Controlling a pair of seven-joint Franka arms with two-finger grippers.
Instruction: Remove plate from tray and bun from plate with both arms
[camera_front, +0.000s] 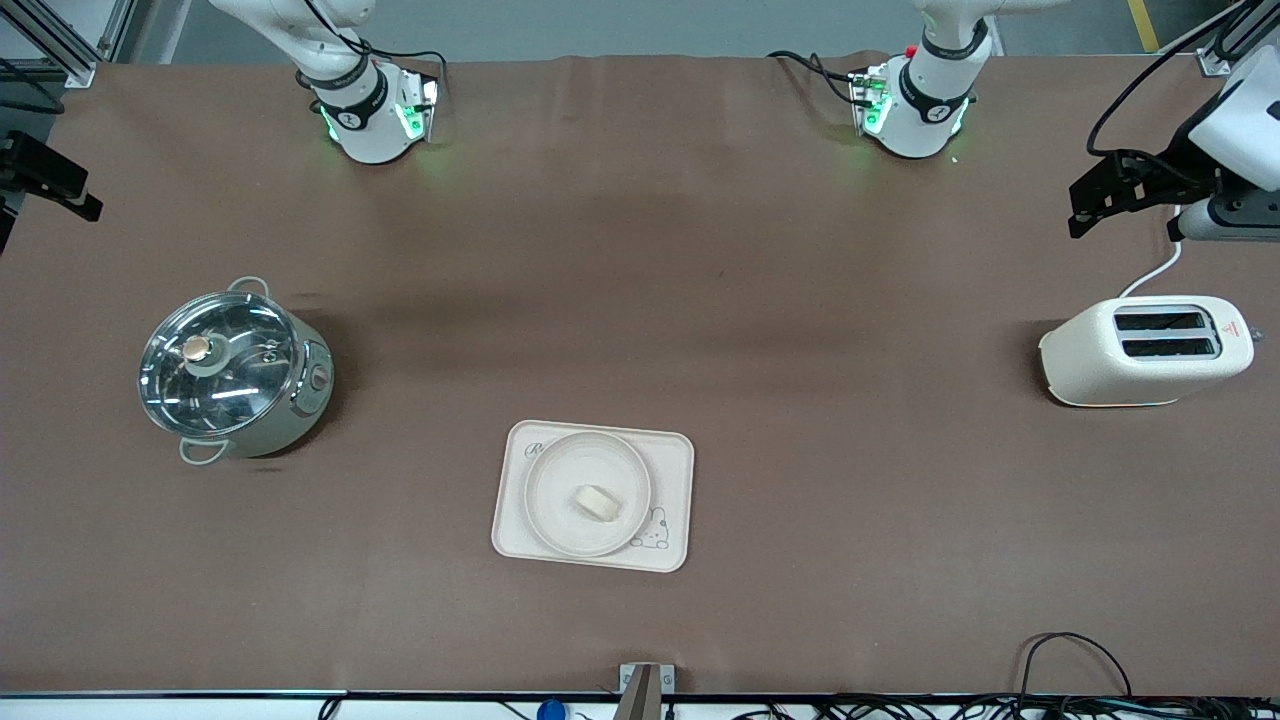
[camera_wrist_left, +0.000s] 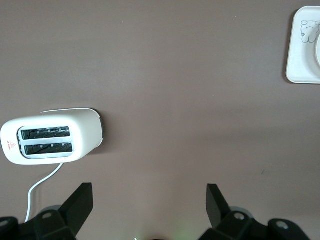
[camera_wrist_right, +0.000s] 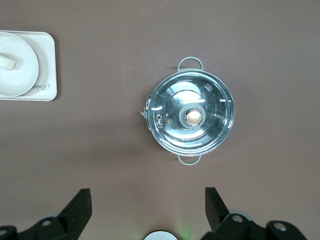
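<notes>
The round cream plate lies on a rectangular cream tray with a rabbit drawing, near the table's front camera edge at mid-table. The pale bun sits on the plate. The right wrist view shows the plate and part of the bun at its edge. My left gripper is open and empty, raised over the table beside the toaster; its jaws stand wide apart in the left wrist view. My right gripper is open and empty, raised over the right arm's end of the table, as its own view shows.
A steel pot with a glass lid stands toward the right arm's end and shows in the right wrist view. A white toaster with a cord stands toward the left arm's end and shows in the left wrist view. A corner of the tray shows there too.
</notes>
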